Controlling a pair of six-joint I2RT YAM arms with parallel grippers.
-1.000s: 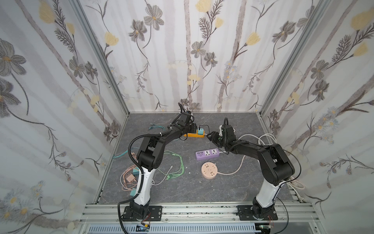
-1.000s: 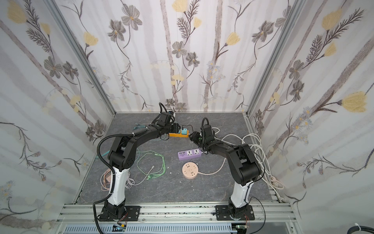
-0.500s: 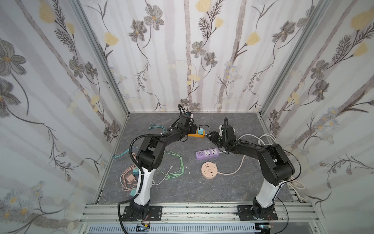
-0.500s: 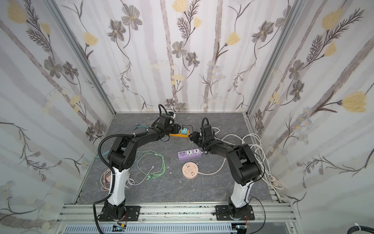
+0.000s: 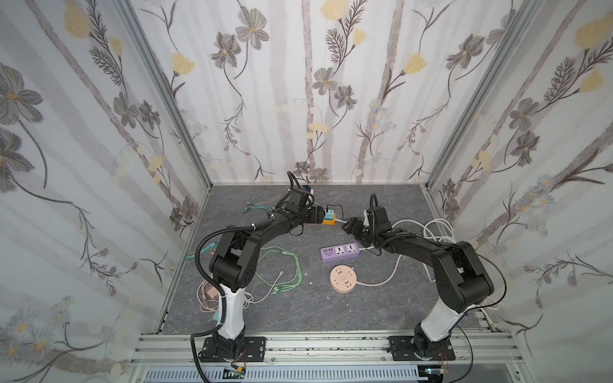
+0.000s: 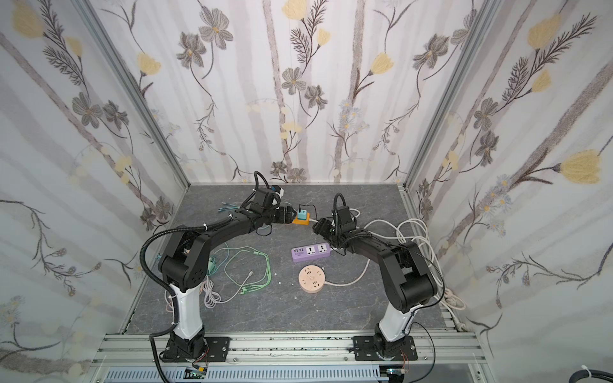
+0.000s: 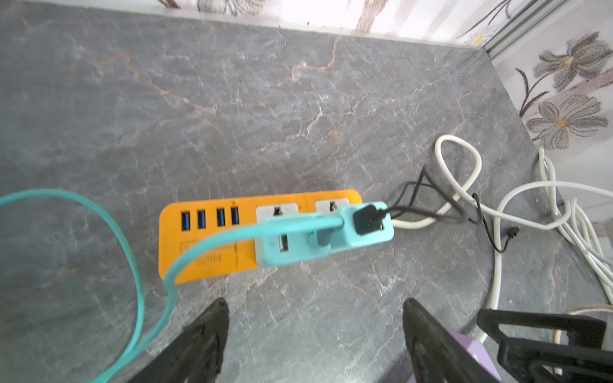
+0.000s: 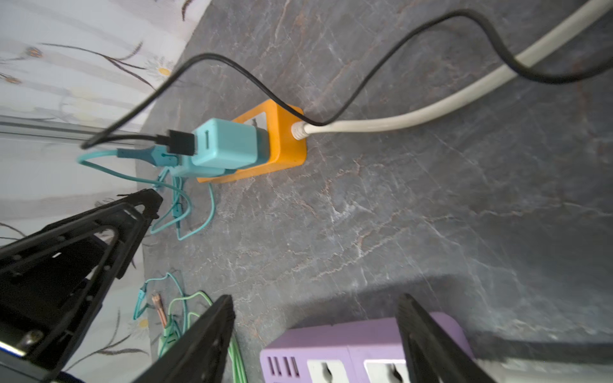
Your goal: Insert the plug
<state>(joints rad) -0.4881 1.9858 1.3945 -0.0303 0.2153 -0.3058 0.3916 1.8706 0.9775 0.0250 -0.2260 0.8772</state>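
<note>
Grey marbled table (image 5: 298,308), flowered walls all around. Judged insertion essentially done: found teal plug (image 8: 229,146) seated upright in orange power strip (image 8: 285,139), in the socket nearest its white cord (image 8: 398,119), no prong visible, just below centre of both top views. Saw left end effector (image 7: 315,318) spread wide and empty, just short of the strip; likewise right end effector (image 8: 315,308), spread, pinching nothing, apart from the plug. Left, at most, to back both away. Noted boxy pale-teal body, black USB lead (image 8: 180,142) pushed into its outer face, second teal adapter (image 7: 292,248) alongside carrying a teal cable (image 7: 232,234). Spotted purple strip (image 5: 340,252) and round socket (image 5: 343,280) lower in the top views, both unused.
</note>
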